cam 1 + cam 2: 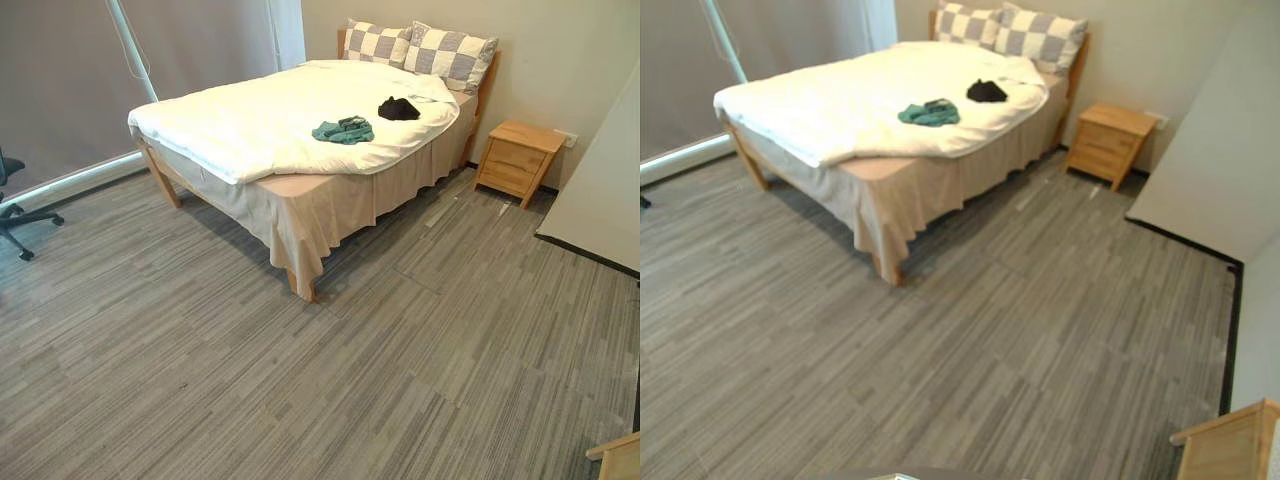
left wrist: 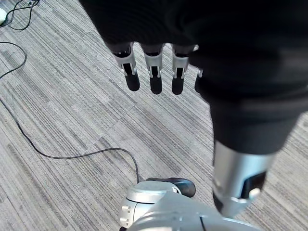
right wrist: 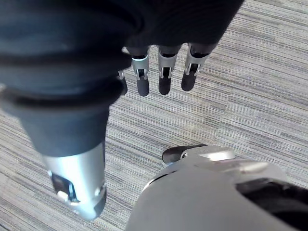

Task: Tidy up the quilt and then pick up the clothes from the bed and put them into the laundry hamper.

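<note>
Grey striped carpet tiles [image 1: 300,380] cover the floor. A wooden bed [image 1: 300,190] with a beige skirt stands against a cream wall [image 1: 560,60], two checked pillows [image 1: 420,48] leaning at its headboard. A small wooden nightstand [image 1: 518,160] sits just beside the bed. A grey curtain [image 1: 60,90] hangs behind the bed, and an office chair [image 1: 15,215] stands near it.

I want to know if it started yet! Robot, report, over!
Left hand and right hand open, empty, over floor. Teal clothes and black clothes on white quilt. Nothing blocks the path to the bed.
</note>
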You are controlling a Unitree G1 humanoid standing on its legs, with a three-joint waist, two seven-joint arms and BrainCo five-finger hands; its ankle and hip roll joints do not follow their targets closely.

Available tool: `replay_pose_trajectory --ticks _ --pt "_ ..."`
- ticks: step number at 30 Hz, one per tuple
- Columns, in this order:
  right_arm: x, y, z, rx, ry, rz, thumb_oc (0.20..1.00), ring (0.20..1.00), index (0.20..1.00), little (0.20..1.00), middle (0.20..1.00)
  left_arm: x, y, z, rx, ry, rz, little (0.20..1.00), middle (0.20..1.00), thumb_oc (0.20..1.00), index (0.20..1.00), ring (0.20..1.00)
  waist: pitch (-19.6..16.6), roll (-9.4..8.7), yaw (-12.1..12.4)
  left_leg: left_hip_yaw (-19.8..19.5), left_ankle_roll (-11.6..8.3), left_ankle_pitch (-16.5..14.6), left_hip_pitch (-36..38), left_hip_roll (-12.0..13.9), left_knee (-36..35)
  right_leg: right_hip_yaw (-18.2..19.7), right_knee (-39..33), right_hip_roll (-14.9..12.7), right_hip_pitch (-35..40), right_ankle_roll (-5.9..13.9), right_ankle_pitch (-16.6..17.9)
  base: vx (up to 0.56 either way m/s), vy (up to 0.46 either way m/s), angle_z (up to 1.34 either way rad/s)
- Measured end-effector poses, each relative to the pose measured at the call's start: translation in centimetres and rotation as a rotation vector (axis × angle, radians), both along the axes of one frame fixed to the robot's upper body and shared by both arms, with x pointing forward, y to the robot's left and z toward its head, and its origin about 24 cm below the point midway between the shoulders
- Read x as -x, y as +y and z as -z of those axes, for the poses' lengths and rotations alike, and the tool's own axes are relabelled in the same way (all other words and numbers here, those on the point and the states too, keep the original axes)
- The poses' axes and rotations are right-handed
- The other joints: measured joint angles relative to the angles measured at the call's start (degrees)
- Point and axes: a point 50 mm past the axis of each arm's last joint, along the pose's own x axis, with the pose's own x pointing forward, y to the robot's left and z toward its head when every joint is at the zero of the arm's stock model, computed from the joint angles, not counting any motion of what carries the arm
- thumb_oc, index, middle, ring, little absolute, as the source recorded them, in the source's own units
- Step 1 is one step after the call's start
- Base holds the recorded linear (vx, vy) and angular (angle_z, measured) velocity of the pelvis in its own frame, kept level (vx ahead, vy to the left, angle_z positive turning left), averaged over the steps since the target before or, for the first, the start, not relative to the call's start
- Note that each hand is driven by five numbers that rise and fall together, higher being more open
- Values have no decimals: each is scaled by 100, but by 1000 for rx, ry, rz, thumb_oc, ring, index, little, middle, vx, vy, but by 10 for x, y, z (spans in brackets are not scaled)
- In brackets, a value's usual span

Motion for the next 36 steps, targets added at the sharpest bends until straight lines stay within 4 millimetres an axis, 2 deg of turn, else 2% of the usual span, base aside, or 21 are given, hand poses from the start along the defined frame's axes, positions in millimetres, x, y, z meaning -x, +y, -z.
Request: replay_pose_trajectory --ticks 18,19,21,22,23,24,25,26,27,28,30,31,32,33,34,36 --pt "-4 0 0 -2 54 -1 1000 1000 1000 1000 1000 -5 2 -1 -28 4 -19 1000 1000 1000 1000 1000 354 11 12 60 48 -44 268 -29 -113 102 -60 -15 222 14 41 53 56 -3" --pt "-9 0 -1 0 44 -3 1000 1000 1000 1000 1000 -7 2 -1 -29 5 -27 1000 1000 1000 1000 1000 459 23 9 59 78 -85 264 -53 -10 112 200 -51 174 -7 -39 63 179 1" --pt "-16 0 -2 0 26 -5 1000 1000 1000 1000 1000 -21 3 -2 -30 -20 -19 1000 1000 1000 1000 1000 611 -55 7 65 184 -328 81 -185 373 112 1007 -212 -164 47 -407 41 207 -1" --pt "-18 -1 -2 4 18 -6 1000 1000 1000 1000 1000 -29 2 -3 -28 -40 -11 1000 1000 1000 1000 1000 695 -32 13 82 298 -437 -4 -194 543 72 1569 -265 -438 113 -440 44 196 0" --pt "-30 -3 -4 11 -19 -9 1000 1000 1000 1000 1000 -38 2 -4 -26 -58 -5 1000 1000 1000 1000 1000 910 -12 15 167 409 -517 -75 -236 795 -27 2719 -375 -967 231 -349 64 171 4" --pt "-36 -5 -6 17 -40 -7 1000 1000 1000 1000 1000 -42 2 -5 -28 -68 6 1000 1000 1000 1000 1000 991 -25 19 157 515 -600 -146 -200 965 -7 3246 -472 -1252 298 -312 167 76 7" --pt "-35 -8 -6 17 -42 13 1000 1000 1000 1000 1000 -45 3 -6 -30 -75 29 1000 1000 1000 1000 1000 1040 -15 8 144 553 -712 -169 -223 1131 -42 3877 -516 -1569 292 117 160 -7 8" --pt "-35 -9 -7 16 -43 20 1000 1000 1000 1000 1000 -46 2 -5 -26 -76 34 1000 1000 1000 1000 1000 1078 15 12 125 540 -721 -126 -184 1154 -40 4131 -542 -1742 361 384 215 -61 13" --pt "-32 -9 -6 13 -40 21 1000 1000 1000 1000 1000 -44 3 -5 -23 -74 29 1000 1000 1000 1000 1000 1093 40 -6 86 535 -740 -119 -195 1161 -13 4251 -591 -1865 359 302 182 -98 23" --pt "-25 -8 -5 8 -25 25 1000 1000 1000 1000 1000 -45 5 -6 -23 -78 24 1000 1000 1000 1000 1000 1108 -81 -20 82 483 -791 -103 -268 1164 83 4055 -771 -1926 388 310 244 -158 17" --pt "-20 -5 -4 0 -9 27 1000 1000 1000 1000 1000 -40 8 -6 -25 -62 19 1000 1000 1000 1000 1000 1120 -189 3 69 478 -804 -124 -332 1181 153 3357 -937 -1919 433 281 278 -168 0" --pt "-16 -3 -3 -8 3 29 1000 1000 1000 1000 1000 -39 8 -6 -25 -57 24 1000 1000 1000 1000 1000 1146 -287 -17 15 448 -823 -226 -375 1200 181 2454 -953 -1971 571 225 333 -127 -4" --pt "-16 -2 -2 -15 6 28 1000 1000 1000 1000 1000 -42 10 -6 -31 -62 25 1000 1000 1000 1000 1000 1172 -337 -30 8 449 -824 -286 -391 1210 211 1898 -975 -1964 601 246 613 -131 7" --pt "-15 2 -1 -31 15 29 1000 1000 1000 1000 1000 -43 14 -7 -43 -66 25 1000 1000 1000 1000 1000 1231 -461 -148 -60 457 -824 -308 -474 1181 240 897 -992 -1975 805 390 534 -85 26" --pt "-6 3 0 -37 38 39 1000 1000 1000 1000 1000 -41 14 -7 -46 -60 26 1000 1000 1000 1000 1000 1243 -495 -278 -131 432 -867 -292 -507 1185 251 410 -977 -1916 935 473 427 -62 35" --pt "8 7 2 -50 74 56 1000 1000 1000 1000 1000 -35 16 -6 -54 -50 20 1000 1000 1000 1000 1000 1261 -487 -371 -250 472 -1000 -106 -524 1195 263 -340 -940 -1794 985 551 466 -65 35"
